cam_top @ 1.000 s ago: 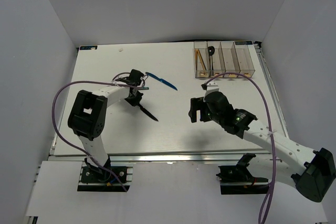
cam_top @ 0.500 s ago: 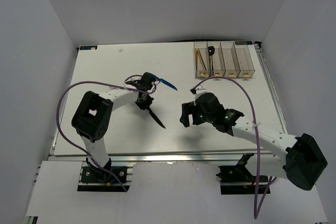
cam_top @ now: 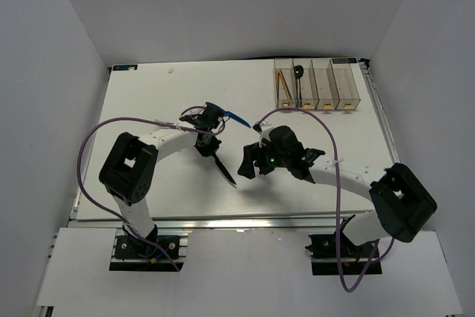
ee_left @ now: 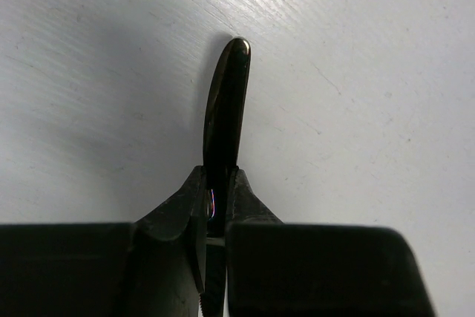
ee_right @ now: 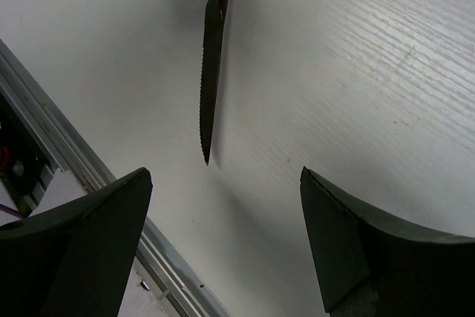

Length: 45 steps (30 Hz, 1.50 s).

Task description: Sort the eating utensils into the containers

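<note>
grips a dark serrated knife [ee_left: 225,109] in the left hand [ee_left: 216,198] over the white desk [cam_top: 148,102]. holds the right hand [ee_right: 225,183] released, wide, near the blade tip, apparently apart.

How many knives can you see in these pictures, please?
2. A dark serrated knife is clamped in the left gripper; a blue-handled knife lies on the table just beyond that gripper. Others may be hidden from view.

The dark knife [ee_left: 225,109] looks glossy and smooth, its edge serrated; the white table [ee_left: 371,72] is matt, finely ridged; the containers [cam_top: 331,83] are clear plastic.
</note>
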Tool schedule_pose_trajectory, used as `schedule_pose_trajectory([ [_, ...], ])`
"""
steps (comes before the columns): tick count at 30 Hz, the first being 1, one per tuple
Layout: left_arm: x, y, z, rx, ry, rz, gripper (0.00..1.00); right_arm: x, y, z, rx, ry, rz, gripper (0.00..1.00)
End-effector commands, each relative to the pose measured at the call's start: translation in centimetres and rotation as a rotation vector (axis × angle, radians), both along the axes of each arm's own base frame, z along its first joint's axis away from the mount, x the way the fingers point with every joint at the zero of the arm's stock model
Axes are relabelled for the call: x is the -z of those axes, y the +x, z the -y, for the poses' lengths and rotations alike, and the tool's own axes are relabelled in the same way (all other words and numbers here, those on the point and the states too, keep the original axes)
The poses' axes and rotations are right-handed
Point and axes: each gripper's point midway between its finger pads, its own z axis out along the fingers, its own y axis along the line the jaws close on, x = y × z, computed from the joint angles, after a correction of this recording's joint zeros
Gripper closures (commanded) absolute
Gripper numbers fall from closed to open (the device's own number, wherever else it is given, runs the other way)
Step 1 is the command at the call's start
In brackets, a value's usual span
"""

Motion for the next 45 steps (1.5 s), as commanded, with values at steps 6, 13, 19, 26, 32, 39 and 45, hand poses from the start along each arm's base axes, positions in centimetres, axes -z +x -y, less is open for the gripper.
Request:
schedule_pose_trajectory([
  [6,-2.9,0.1,1.2,0.027,-0.062,0.068,1.00,-2.2,1.0,-3.7,-0.109,0.135,0.016,0.15],
  [13,-4.1,-0.3,2.3,0.054,-0.113,0.102,1.00,-0.8,1.2,-5.0,-0.139,0.147,-0.041,0.16],
  [19,-5.6,-0.8,3.4,0.075,-0.155,0.145,1.00,-0.3,1.2,-5.8,-0.157,0.164,-0.080,0.17],
  [26,-7.3,-0.8,4.7,0.097,-0.192,0.198,1.00,-0.8,0.7,-6.7,-0.193,0.218,-0.114,0.23],
  [32,-8.8,-0.7,5.9,0.113,-0.238,0.241,1.00,0.0,0.5,-7.2,-0.194,0.222,-0.168,0.36],
  [39,-9.8,-0.5,6.2,0.120,-0.247,0.267,1.00,0.8,1.3,-6.7,-0.140,0.179,-0.161,0.74],
  [45,-10.9,0.1,5.9,0.154,-0.194,0.292,0.93,0.6,2.5,-6.1,-0.094,0.116,-0.128,1.00],
])
